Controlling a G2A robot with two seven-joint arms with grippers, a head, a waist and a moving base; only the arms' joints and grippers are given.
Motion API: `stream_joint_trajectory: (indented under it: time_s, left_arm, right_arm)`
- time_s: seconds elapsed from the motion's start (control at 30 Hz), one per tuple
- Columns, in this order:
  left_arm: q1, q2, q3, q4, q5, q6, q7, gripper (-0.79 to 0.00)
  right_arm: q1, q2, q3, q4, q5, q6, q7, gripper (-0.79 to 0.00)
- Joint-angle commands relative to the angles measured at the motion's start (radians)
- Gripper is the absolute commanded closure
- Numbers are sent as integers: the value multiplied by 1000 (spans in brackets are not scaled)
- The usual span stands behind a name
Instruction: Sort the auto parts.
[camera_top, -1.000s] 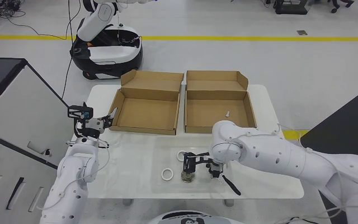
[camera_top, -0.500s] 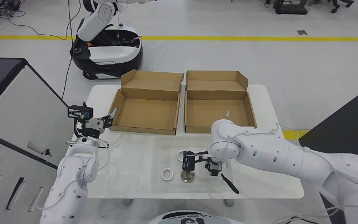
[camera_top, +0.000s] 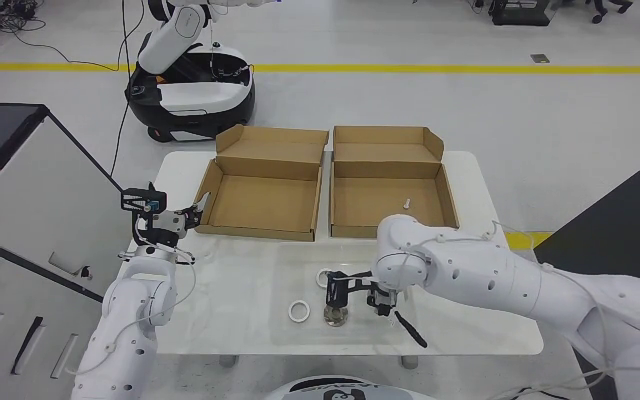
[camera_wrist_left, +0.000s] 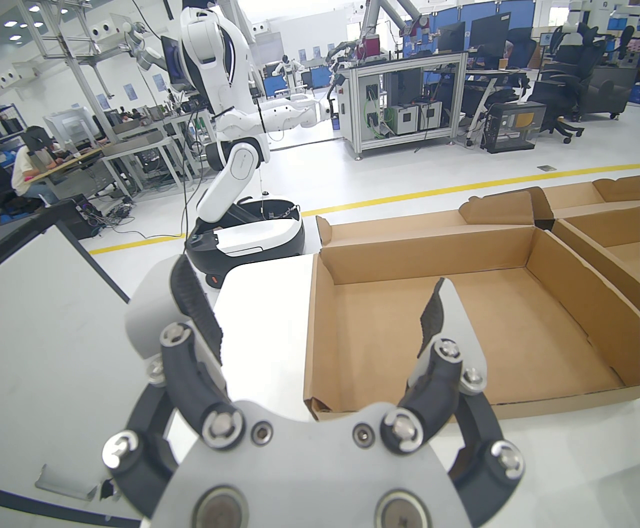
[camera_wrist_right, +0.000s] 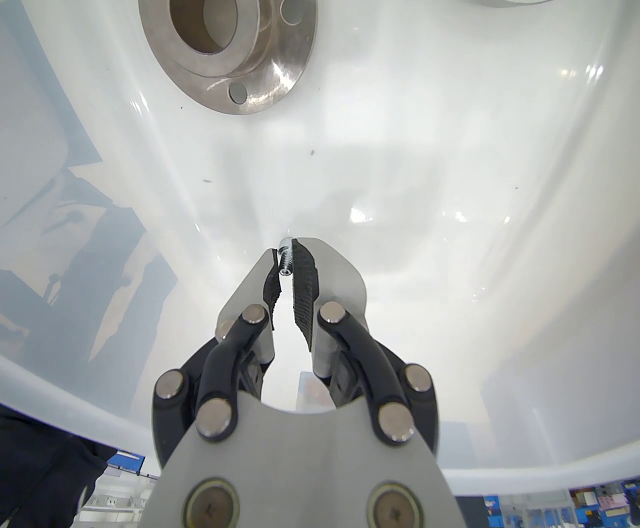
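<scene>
My right gripper is shut on a small threaded silver screw, just above the white table. In the top view this gripper is near the table's front, just right of a metal flange. The flange lies flat ahead of the fingers. Two white rings lie close by. My left gripper is open and holds nothing, at the left edge of the left cardboard box. The right cardboard box holds one small white part.
Both boxes stand side by side at the back of the table with their lids folded back. The left box has a bare floor in front of the left gripper. Another robot's base stands on the floor behind the table.
The right gripper has closed on the screw. The left arm has kept still.
</scene>
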Motion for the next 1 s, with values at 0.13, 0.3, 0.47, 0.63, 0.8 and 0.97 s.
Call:
stream_joint_trajectory:
  time_s: [0.13, 0.3, 0.47, 0.63, 0.8, 0.97]
  left_arm:
    - [0, 0, 0, 0, 0, 0, 0, -785]
    - [0, 0, 0, 0, 0, 0, 0, -785]
    - [0, 0, 0, 0, 0, 0, 0, -785]
    - [0, 0, 0, 0, 0, 0, 0, -785]
    - [0, 0, 0, 0, 0, 0, 0, -785]
    - [0, 0, 0, 0, 0, 0, 0, -785]
  right_arm:
    - [1, -1, 0, 1, 6, 0, 0, 0]
    - [19, 2, 0, -13, 17, 0, 0, 0]
    - [54, 16, 0, -46, 37, 0, 0, 0]
    - [108, 39, 0, -87, 81, 0, 0, 0]
    - [181, 69, 0, -139, 168, 1, 0, 0]
    - [255, 98, 0, -171, 266, 1, 0, 0]
